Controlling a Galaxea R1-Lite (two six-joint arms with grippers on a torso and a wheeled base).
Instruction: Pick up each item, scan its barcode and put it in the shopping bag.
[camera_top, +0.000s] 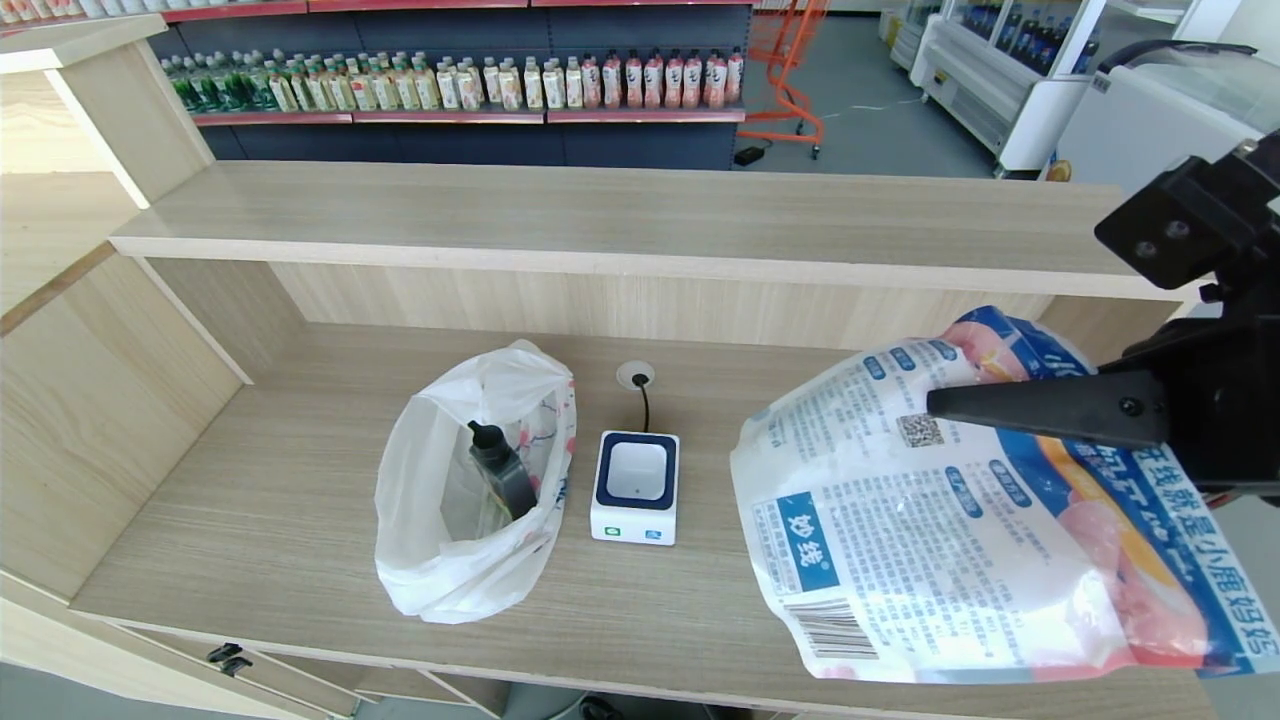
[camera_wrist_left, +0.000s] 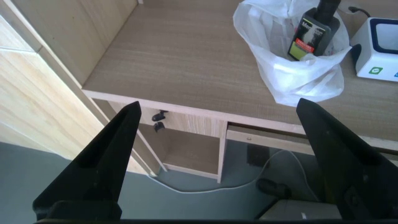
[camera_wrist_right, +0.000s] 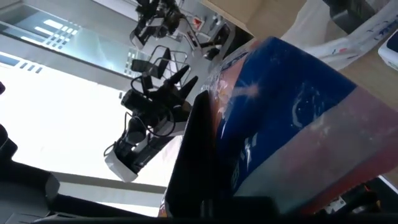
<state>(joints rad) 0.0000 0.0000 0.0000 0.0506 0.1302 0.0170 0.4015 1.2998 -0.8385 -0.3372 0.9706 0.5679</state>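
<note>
My right gripper (camera_top: 945, 403) is shut on a large printed pouch (camera_top: 950, 540), held up over the counter's right side with one finger across its upper part. The pouch's barcode (camera_top: 830, 630) sits at its lower edge, facing the head camera. In the right wrist view the pouch (camera_wrist_right: 298, 124) lies against the gripper's finger (camera_wrist_right: 199, 149). A white scanner (camera_top: 637, 487) with a blue rim stands mid-counter. Left of it is the white shopping bag (camera_top: 440, 560) holding a dark bottle (camera_top: 500, 470). My left gripper (camera_wrist_left: 219, 109) is open and empty, off the counter's front edge, short of the bag (camera_wrist_left: 298, 78).
The wooden counter (camera_top: 300, 500) has a raised ledge (camera_top: 600, 220) behind and a side wall (camera_top: 90, 400) on the left. The scanner's cable runs to a grommet (camera_top: 636, 376). A small black handle (camera_wrist_left: 160, 116) sits under the front edge. Shelves of drinks (camera_top: 450, 85) stand beyond.
</note>
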